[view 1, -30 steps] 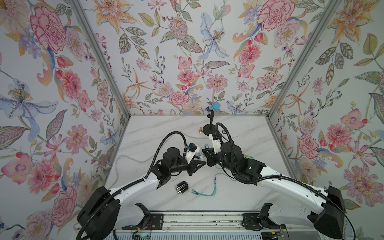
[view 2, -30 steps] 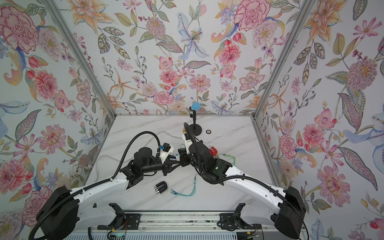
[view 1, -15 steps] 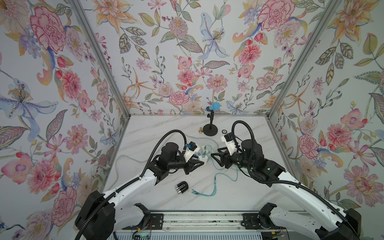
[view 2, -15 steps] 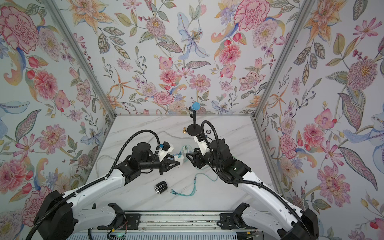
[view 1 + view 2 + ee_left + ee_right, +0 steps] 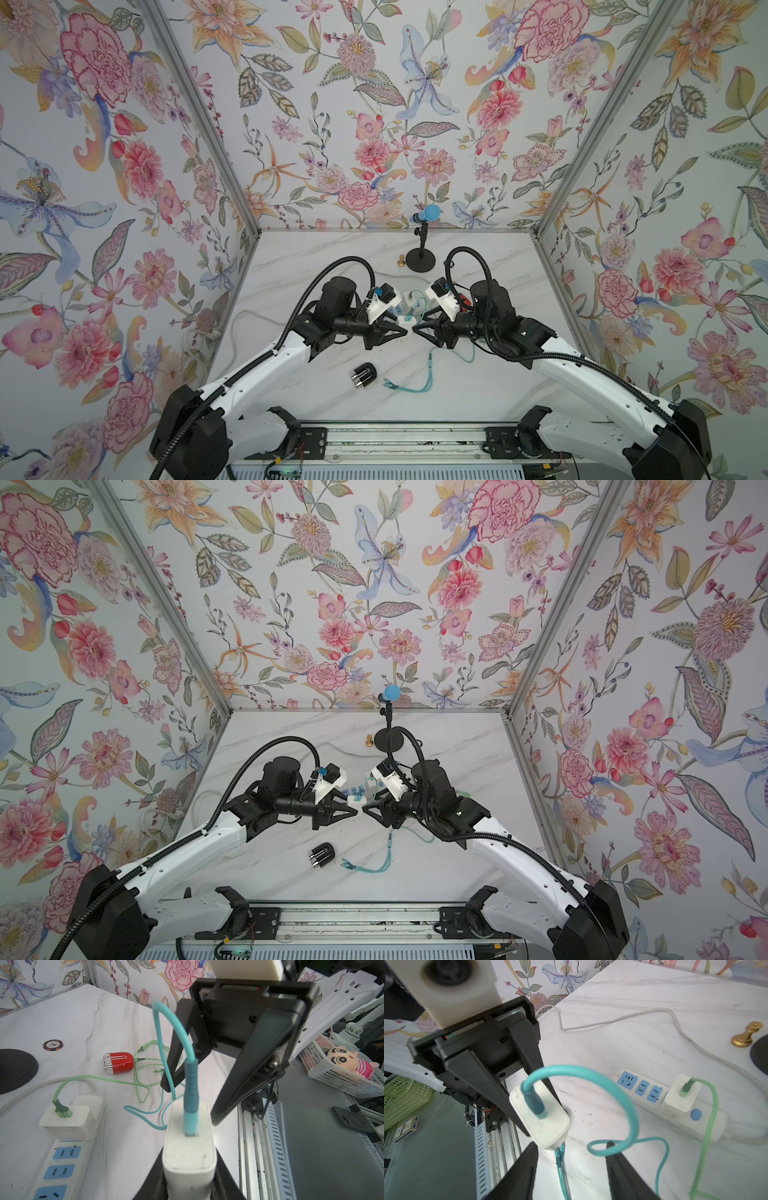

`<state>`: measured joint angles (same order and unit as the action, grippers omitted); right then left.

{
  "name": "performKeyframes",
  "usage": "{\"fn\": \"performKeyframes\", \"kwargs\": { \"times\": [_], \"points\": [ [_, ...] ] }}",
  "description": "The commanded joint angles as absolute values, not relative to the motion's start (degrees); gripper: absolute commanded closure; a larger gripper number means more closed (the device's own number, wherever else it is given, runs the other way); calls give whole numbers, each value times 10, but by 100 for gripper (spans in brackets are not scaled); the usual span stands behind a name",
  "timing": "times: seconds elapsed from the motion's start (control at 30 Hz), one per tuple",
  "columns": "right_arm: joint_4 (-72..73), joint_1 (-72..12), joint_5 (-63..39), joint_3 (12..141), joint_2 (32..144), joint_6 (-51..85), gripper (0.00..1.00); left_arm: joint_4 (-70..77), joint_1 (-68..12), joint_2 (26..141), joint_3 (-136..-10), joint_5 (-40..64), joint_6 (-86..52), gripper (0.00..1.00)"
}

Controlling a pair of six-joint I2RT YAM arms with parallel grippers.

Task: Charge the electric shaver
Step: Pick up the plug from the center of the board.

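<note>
My left gripper (image 5: 404, 331) (image 5: 189, 1178) is shut on a white charger adapter (image 5: 189, 1155) (image 5: 544, 1120) and holds it above the table. A teal cable (image 5: 623, 1093) is plugged into the adapter's top. It loops down to the table, and its free ends (image 5: 390, 384) lie beside a black electric shaver (image 5: 364, 375) (image 5: 321, 855) lying near the front. My right gripper (image 5: 416, 330) (image 5: 571, 1144) faces the adapter tip to tip and is open, holding nothing. The cable loop runs past one right fingertip (image 5: 610, 1144).
A white power strip (image 5: 60, 1167) (image 5: 643, 1093) lies behind the grippers with a second charger (image 5: 681, 1095) plugged in. That charger's green cable runs to a red shaver (image 5: 119, 1062). A microphone stand (image 5: 420, 259), a gold pawn (image 5: 746, 1035) and a poker chip (image 5: 53, 1044) stand further back.
My right gripper, drawn back to the right a moment ago, has moved in close to the left one. The left gripper still holds the adapter in about the same place.
</note>
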<state>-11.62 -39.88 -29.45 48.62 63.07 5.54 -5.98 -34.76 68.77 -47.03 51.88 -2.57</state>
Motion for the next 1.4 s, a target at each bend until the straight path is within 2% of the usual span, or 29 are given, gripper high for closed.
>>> {"fn": "performKeyframes", "kwargs": {
  "times": [0.0,0.4,0.87,0.93,1.17,1.3,1.37],
  "points": [
    [-83,-400,-332,501,637,46,46,-72,-344,688,-488,560,-7,100],
    [-55,-417,-366,507,664,48,46,-73,-347,691,-495,595,-8,100],
    [-48,-421,-366,497,663,58,69,-73,-346,692,-504,596,-1,100],
    [-49,-422,-366,496,663,60,70,-71,-347,692,-504,596,0,100],
    [-48,-422,-368,497,685,60,65,-70,-347,694,-511,599,0,100],
    [-47,-424,-370,502,691,59,65,-68,-347,693,-512,600,-1,100],
    [-47,-423,-370,504,693,60,69,-66,-347,693,-512,600,0,100]
  ]
}}
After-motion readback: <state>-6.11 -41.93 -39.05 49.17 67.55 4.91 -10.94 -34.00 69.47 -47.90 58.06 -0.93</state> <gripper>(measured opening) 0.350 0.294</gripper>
